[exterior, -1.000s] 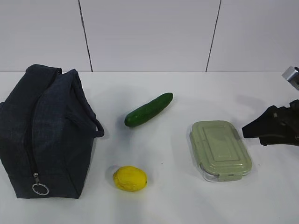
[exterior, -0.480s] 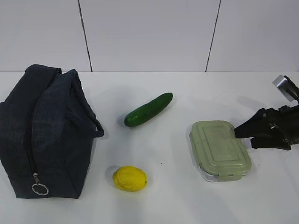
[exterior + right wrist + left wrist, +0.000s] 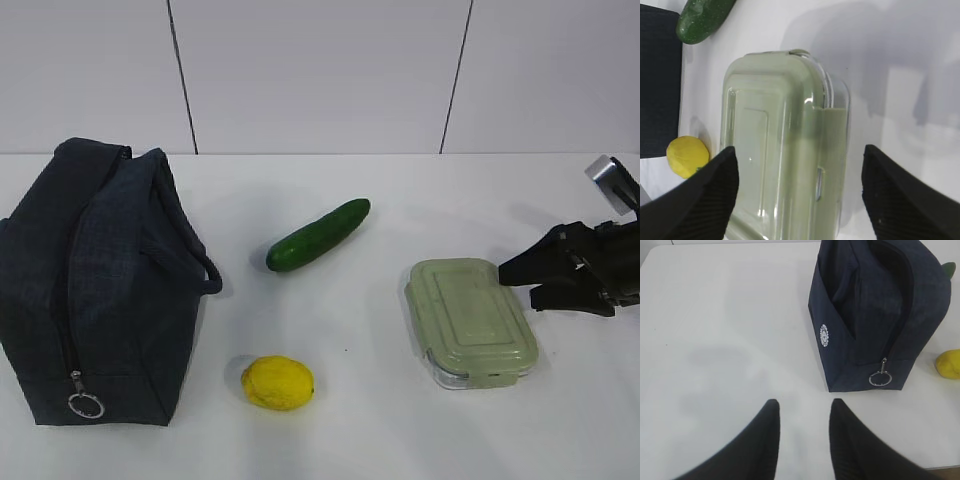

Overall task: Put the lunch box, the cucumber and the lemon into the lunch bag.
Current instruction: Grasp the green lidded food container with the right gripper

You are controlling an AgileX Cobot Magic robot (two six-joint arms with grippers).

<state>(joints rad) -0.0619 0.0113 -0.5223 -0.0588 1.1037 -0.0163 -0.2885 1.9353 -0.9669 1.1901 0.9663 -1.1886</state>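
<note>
Hovering with fingers spread wide, the right end effector (image 3: 797, 192) straddles the clear glass lunch box with its sage-green lid (image 3: 785, 150) on the white desk (image 3: 400, 200), while the left end effector (image 3: 802, 432), fingers apart, hangs before the navy fabric lunch bag (image 3: 875, 315).

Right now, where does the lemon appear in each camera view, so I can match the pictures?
Exterior view: the lemon lies low and left of centre, on the table right of the lunch bag.
Left wrist view: cut off at the right edge, right of the bag.
Right wrist view: low at the left edge, left of the lunch box.
Shared landmark: the dark navy lunch bag.
</note>
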